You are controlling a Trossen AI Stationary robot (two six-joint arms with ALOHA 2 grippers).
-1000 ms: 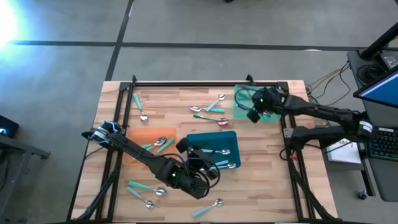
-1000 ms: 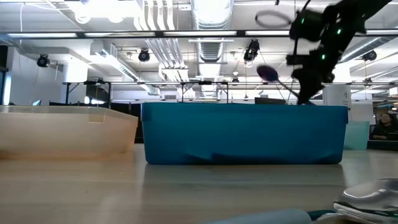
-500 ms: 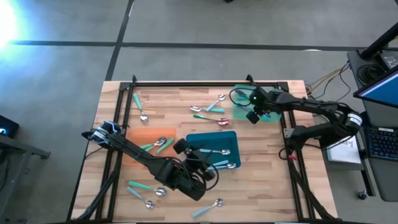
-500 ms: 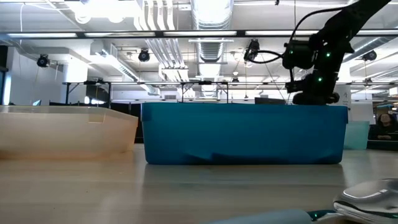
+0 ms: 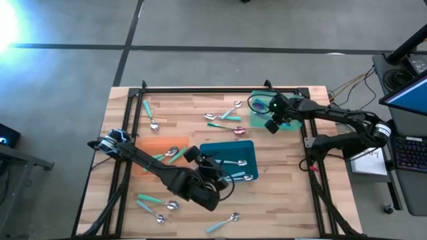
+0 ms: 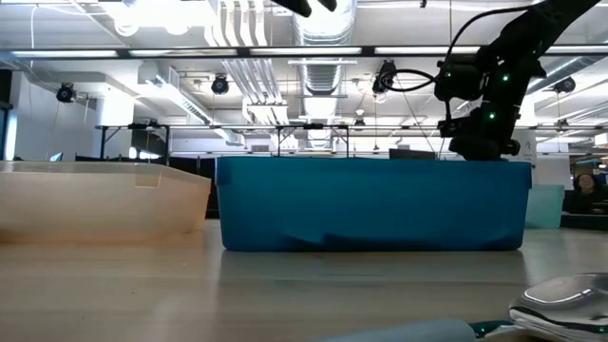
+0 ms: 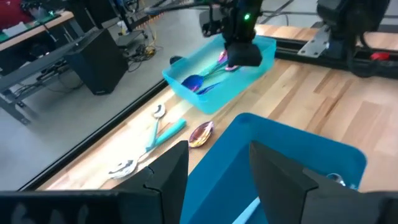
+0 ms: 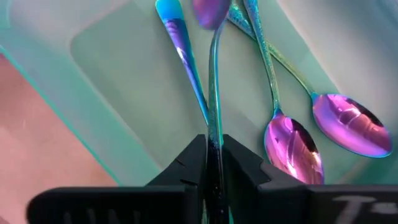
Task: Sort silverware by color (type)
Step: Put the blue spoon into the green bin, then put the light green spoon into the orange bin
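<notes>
Right tool lowered into green tray, still pinching iridescent spoon.

A wooden bench stands on grey concrete floor; overhead ducts and strip lights line the open workshop ceiling.

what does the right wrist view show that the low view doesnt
Only the right wrist view shows inside the pale green tray: iridescent purple spoons lying there, and the right claw pinching a thin iridescent handle.

Only the low view shows the blue tray and orange tray side-on, a silver spoon head in front, and the room behind.

Both show the right claw; the low view hides what it holds.
</notes>
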